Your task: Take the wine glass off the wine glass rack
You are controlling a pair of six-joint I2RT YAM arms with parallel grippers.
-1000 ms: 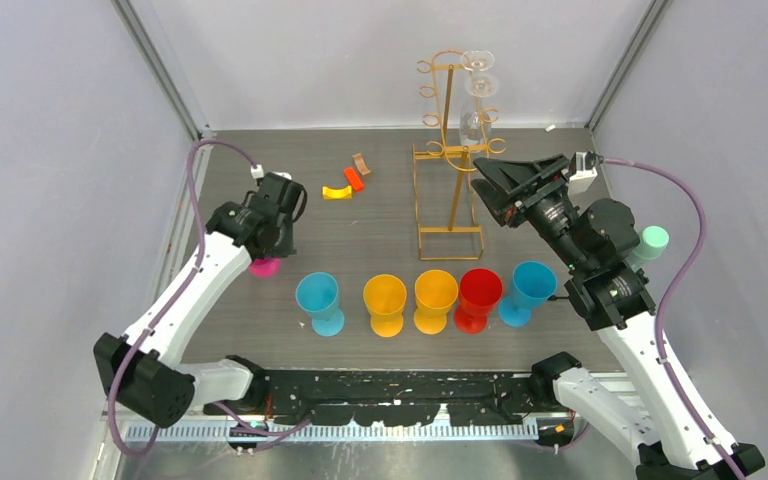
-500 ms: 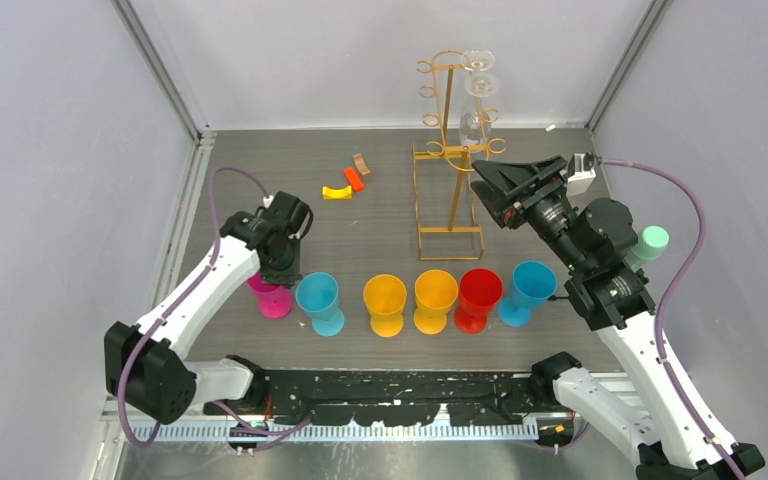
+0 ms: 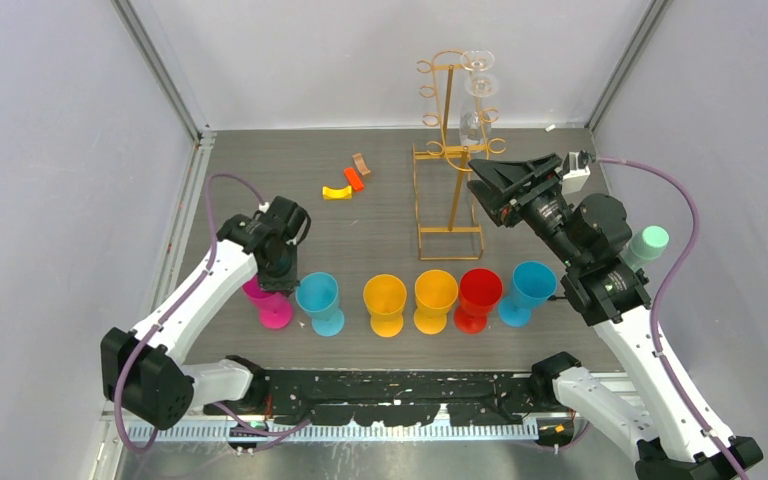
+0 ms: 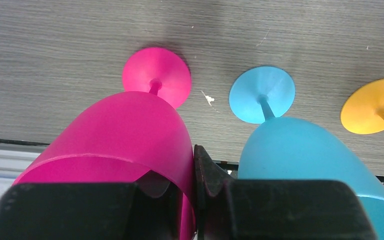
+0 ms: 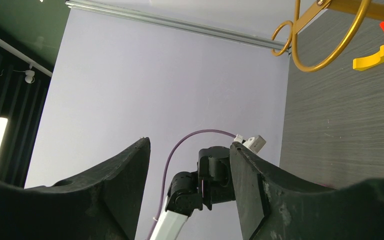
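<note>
The gold wire wine glass rack [image 3: 449, 190] stands at the back of the table. A clear wine glass [image 3: 476, 98] hangs upside down on its upper right hooks. My right gripper [image 3: 480, 182] is open and empty, just right of the rack's upright and below that glass. In the right wrist view the open right gripper [image 5: 190, 150] has the rack's gold hooks [image 5: 325, 45] above it. My left gripper [image 3: 278, 272] is shut on the rim of a pink wine glass [image 3: 274, 312]. In the left wrist view [image 4: 177, 175] one finger is inside the pink bowl [image 4: 130, 125].
A row of plastic glasses stands near the front: blue [image 3: 319, 300], yellow [image 3: 385, 300], yellow [image 3: 435, 296], red [image 3: 479, 294], blue [image 3: 530, 288]. A mint cup [image 3: 650, 243] is behind my right arm. Small yellow [image 3: 337, 192], red [image 3: 354, 179] and brown [image 3: 362, 163] pieces lie left of the rack.
My left arm has carried the pink glass toward the near edge, to the left end of the row beside the blue glass. My right gripper has shifted slightly toward the rack.
</note>
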